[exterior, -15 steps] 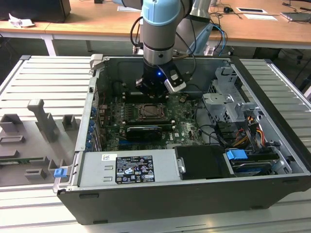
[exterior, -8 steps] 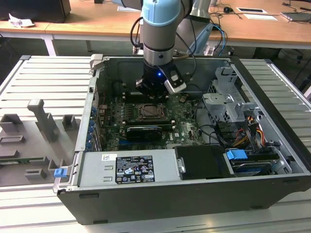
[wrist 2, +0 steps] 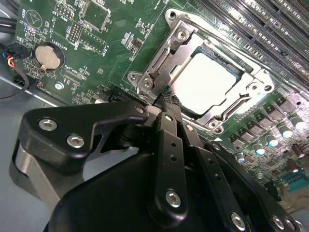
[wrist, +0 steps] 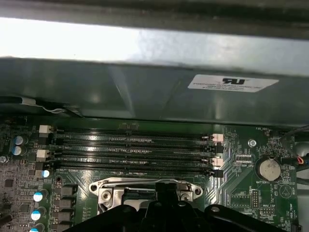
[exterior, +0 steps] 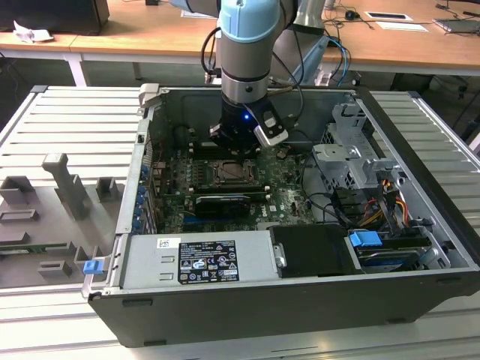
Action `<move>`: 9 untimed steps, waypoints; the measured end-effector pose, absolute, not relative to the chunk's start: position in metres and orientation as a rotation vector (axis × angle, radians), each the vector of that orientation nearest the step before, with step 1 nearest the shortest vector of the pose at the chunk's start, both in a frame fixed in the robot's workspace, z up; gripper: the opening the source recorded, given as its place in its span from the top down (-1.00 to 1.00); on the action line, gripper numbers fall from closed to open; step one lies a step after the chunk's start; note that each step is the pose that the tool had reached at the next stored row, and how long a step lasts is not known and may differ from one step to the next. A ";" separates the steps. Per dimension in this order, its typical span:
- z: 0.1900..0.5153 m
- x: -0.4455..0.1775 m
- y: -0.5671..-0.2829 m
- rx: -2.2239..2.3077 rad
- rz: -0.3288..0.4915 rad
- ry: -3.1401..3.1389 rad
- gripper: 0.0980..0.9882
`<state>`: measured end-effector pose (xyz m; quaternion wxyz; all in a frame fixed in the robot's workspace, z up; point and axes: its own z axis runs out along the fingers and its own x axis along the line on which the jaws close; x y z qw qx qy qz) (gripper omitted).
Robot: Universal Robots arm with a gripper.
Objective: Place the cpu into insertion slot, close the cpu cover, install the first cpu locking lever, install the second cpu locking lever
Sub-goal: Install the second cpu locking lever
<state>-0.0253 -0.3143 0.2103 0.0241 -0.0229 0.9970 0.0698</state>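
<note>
The cpu [wrist 2: 212,82], a pale silver square, lies in the insertion slot [exterior: 229,174] on the green motherboard inside the open computer case. The cpu cover [wrist 2: 166,58], a silvery metal frame, lies flat around the chip with its cut-out over it. My gripper [wrist 2: 168,99] has its black fingers [wrist 2: 166,130] pressed together, and their tips rest at the cover's edge near one corner of the socket. In the exterior view the gripper [exterior: 238,142] hangs just behind the socket. In the first wrist view the gripper [wrist: 169,192] meets the cover's rim [wrist: 111,186]. I can make out a locking lever.
Memory slots [wrist: 130,150] run beside the socket, close to the case wall [wrist: 145,92]. A coin battery [wrist 2: 49,56] sits on the board. A long black card [exterior: 223,202], the power supply [exterior: 199,259] and a drive cage [exterior: 352,157] with cables crowd the case.
</note>
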 end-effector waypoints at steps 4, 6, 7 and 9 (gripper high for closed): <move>0.224 -0.025 -0.315 -0.071 0.216 3.085 0.98; 0.226 -0.025 -0.316 -0.071 0.216 3.085 0.98; 0.226 -0.025 -0.317 -0.071 0.216 3.085 0.98; 0.226 -0.025 -0.320 -0.071 0.216 3.085 0.98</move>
